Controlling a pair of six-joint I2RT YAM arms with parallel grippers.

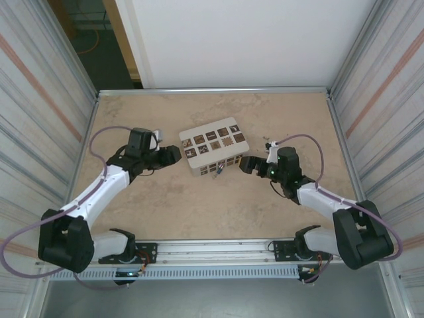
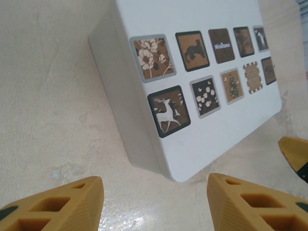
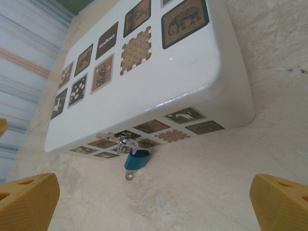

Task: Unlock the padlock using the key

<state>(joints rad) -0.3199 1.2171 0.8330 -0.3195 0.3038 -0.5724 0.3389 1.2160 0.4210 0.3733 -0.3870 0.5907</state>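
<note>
Blue and small, the padlock (image 3: 137, 160) hangs by its silver loop (image 3: 127, 144) from the front side of the white box (image 3: 159, 91). It is a bit left of the middle in the right wrist view. A tiny shiny bit (image 3: 130, 175) sits just under it, low down by the table (image 3: 216, 192). It may be the key, but it is too small to be sure. In the top view the padlock (image 1: 217, 171) is in the middle of the frame, between the two arms.

The right gripper (image 3: 154, 207) is open very wide and holds nothing. Its yellow fingers (image 3: 29, 202) are in the bottom corners, with the padlock up ahead between them. The left gripper (image 2: 154, 202) has its fingers apart and holds nothing too. It points at a corner of the box.

What could go wrong? The shiny bit is thin and the fingers are fat, so a pinch could miss or slip off. The padlock hangs loose, so a bump could swing it away or twist it. Nothing holds the box, so a push from either gripper could slide it on the table. A crooked pull could make the bit jam or drop out.
</note>
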